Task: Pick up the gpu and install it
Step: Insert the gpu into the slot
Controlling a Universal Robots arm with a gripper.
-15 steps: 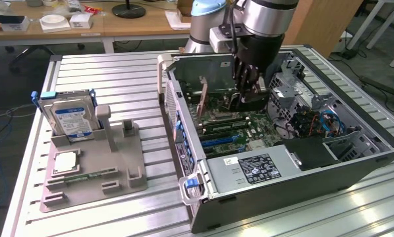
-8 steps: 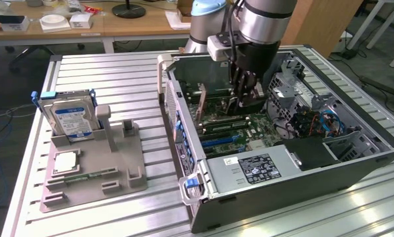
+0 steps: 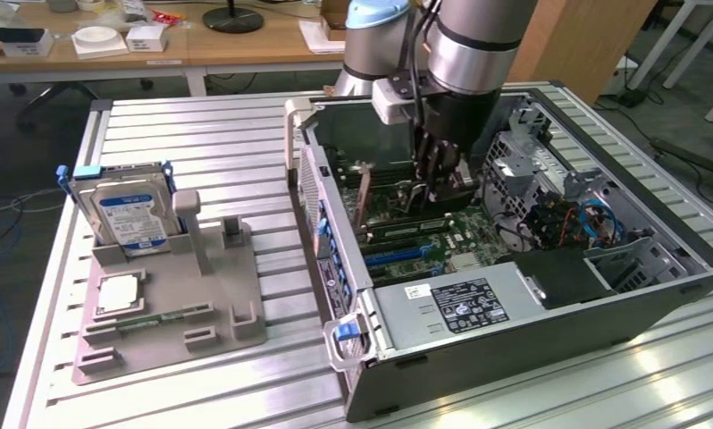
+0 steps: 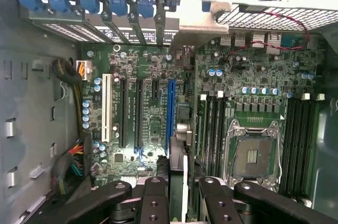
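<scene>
My gripper reaches down into the open computer case, shut on the gpu, a thin dark card held on edge. In the wrist view the gpu runs edge-on between my two black fingers, with my gripper just above the motherboard. The card hangs beside the long blue expansion slot, slightly toward the empty CPU socket. I cannot tell whether its edge touches a slot.
A grey fixture on the slatted table holds a silver hard drive upright and a small square CPU chip. Inside the case sit a power supply, drive cages and blue slot latches.
</scene>
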